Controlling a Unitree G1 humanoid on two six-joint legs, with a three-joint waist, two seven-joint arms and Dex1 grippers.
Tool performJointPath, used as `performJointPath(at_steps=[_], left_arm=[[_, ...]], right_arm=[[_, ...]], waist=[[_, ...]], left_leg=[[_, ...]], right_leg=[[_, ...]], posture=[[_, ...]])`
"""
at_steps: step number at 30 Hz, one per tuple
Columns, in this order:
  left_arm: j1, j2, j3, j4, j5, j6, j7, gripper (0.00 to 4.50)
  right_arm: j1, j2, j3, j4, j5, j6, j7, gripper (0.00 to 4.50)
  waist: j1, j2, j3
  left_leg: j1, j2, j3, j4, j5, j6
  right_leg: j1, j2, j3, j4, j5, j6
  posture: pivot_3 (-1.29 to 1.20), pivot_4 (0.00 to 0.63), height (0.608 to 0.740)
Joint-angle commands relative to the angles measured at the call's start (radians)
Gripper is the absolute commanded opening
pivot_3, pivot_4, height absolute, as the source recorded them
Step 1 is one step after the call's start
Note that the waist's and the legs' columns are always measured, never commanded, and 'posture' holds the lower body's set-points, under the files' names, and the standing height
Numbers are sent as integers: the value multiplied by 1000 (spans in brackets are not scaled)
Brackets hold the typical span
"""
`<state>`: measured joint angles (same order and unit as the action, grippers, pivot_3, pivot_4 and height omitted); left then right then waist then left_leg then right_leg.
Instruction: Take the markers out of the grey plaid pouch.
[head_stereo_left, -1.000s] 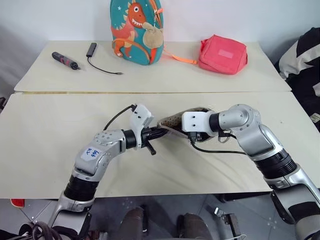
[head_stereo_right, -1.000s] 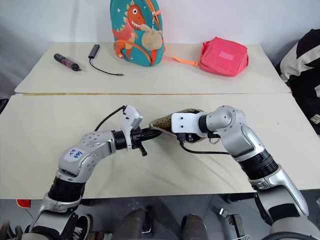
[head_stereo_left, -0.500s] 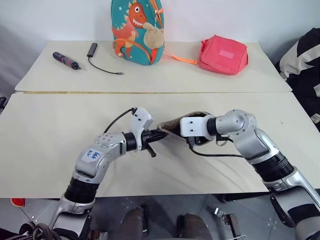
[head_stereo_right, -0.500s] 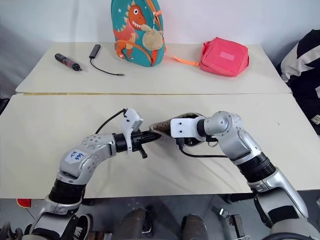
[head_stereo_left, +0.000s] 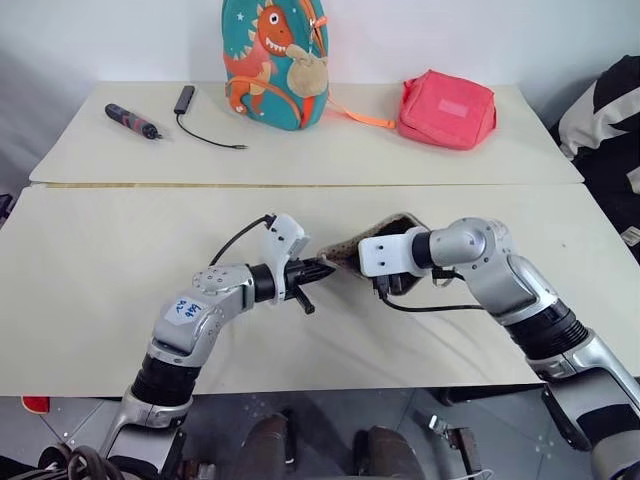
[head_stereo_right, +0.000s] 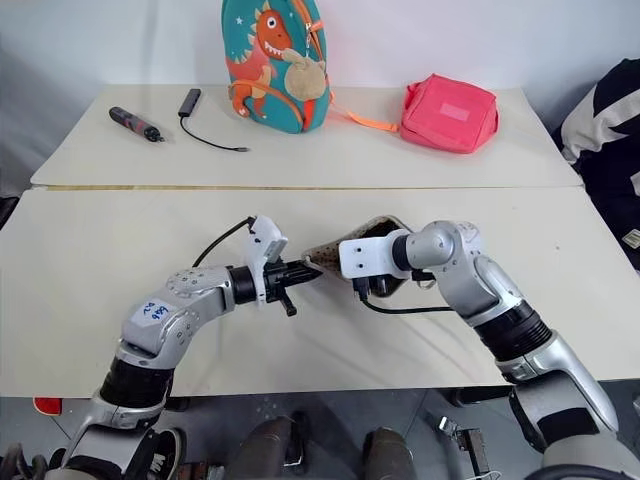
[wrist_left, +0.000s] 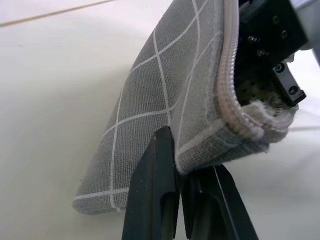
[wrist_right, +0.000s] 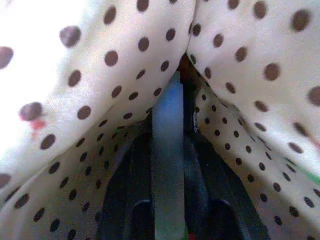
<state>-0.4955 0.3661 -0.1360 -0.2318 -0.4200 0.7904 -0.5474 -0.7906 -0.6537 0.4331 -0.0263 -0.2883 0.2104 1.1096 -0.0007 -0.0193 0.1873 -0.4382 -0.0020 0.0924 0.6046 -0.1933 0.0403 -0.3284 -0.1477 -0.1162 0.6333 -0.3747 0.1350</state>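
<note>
Eye views: mid-table, the left gripper (head_stereo_left: 322, 269) pinches the near-left corner of the grey plaid pouch (head_stereo_left: 350, 251); the right gripper reaches inside from the right.

Left wrist: fingers (wrist_left: 156, 195) clamp the pouch's hem.

Right wrist: the right gripper (wrist_right: 168, 200) grips a pale blue marker (wrist_right: 167, 150) amid dotted lining (wrist_right: 90, 115).

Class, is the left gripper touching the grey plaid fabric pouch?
Touching: in the left wrist view the left gripper has its jaws pinched on the grey plaid fabric pouch edge.

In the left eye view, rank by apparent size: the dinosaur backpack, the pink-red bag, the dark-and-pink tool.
1. Dinosaur backpack, clearly largest.
2. Pink-red bag.
3. Dark-and-pink tool, smallest.
All three sit on the far table at a similar distance, so the ranking should be fair.
</note>
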Motion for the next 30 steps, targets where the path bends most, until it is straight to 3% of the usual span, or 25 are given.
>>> performJointPath(at_steps=[1,8,13,23,30], left_arm=[[-17,-34,14,-14,16,-23,39,0],[-62,-132,12,-2,26,-56,88,0],[-15,-60,-72,-12,110,-102,39,0],[-89,-211,104,63,53,-62,180,0],[-84,-187,100,56,35,-24,162,0]], right_arm=[[-45,-16,-42,-56,4,4,7,451],[29,13,-11,-84,8,74,27,451],[25,20,-44,-75,24,119,9,451],[21,-20,-35,-113,19,55,32,451],[4,10,-55,-100,24,-4,-12,451]], waist=[[0,0,0],[3,0,0],[-1,0,0],[6,0,0],[1,0,0]], left_leg=[[0,0,0,0,0,0],[0,0,-2,0,0,0],[1,0,-1,-1,0,0],[0,0,-2,1,0,1],[0,0,-2,0,0,0]], right_leg=[[0,0,0,0,0,0],[3,0,-1,-4,0,0],[3,1,-2,-4,0,0],[4,0,-3,-5,1,2],[4,0,-3,-5,1,2]], posture=[[0,150,740],[0,150,740],[0,150,740],[0,150,740],[0,150,740]])
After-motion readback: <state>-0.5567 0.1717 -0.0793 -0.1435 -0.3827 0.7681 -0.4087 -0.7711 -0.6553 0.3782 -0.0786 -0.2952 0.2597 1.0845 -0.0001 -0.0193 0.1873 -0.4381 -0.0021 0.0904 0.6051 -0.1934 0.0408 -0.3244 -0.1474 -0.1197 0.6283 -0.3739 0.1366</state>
